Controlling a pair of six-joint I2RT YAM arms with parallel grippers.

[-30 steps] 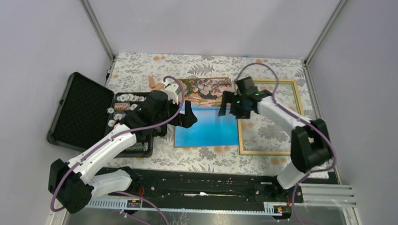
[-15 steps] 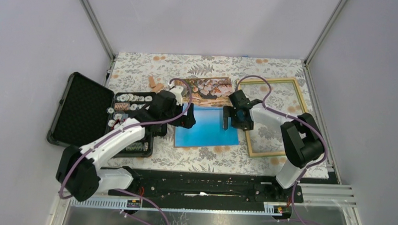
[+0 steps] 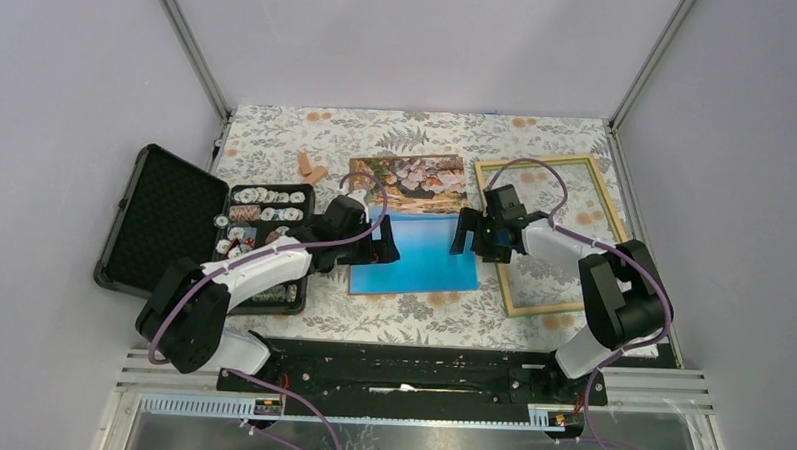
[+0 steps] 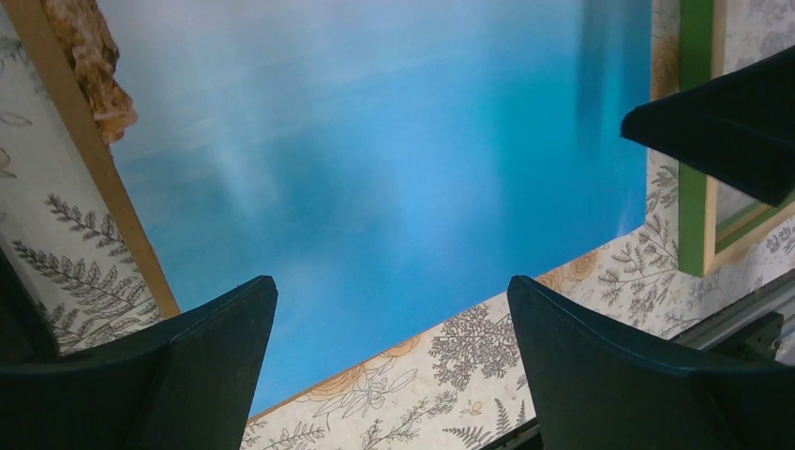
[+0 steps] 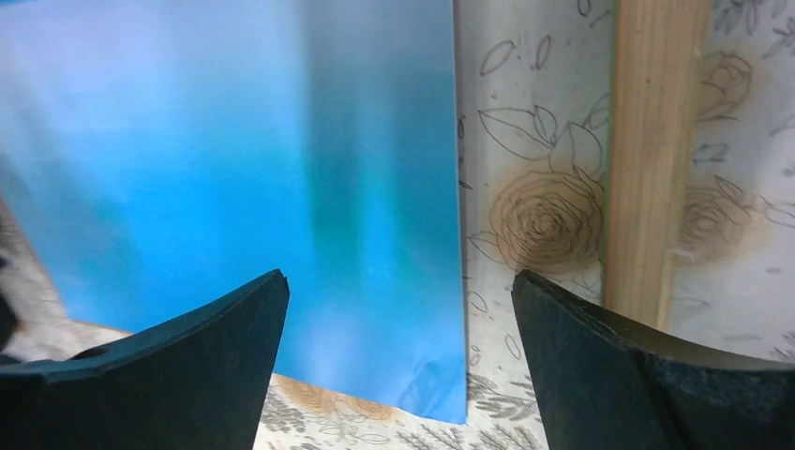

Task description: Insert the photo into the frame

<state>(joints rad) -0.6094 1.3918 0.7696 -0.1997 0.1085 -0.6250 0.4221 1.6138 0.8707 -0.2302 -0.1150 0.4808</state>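
now the left fingers (image 4: 178, 375) and right fingers (image 5: 169, 375) are hovering wide open and empty over the photo (image 3: 418, 256), which is lying just left of the frame (image 3: 542, 308).

A robotics lab test cell: plain pale-grey wall panels (image 3: 68, 123) enclose the table with the floral cloth (image 3: 418, 136) on three sides, joined at its far corners by aluminium posts (image 3: 192, 53); along the table's near edge runs a black mounting rail (image 3: 409, 370) carrying two white-and-black robot arms (image 3: 243, 273) with purple cables (image 3: 525, 161)
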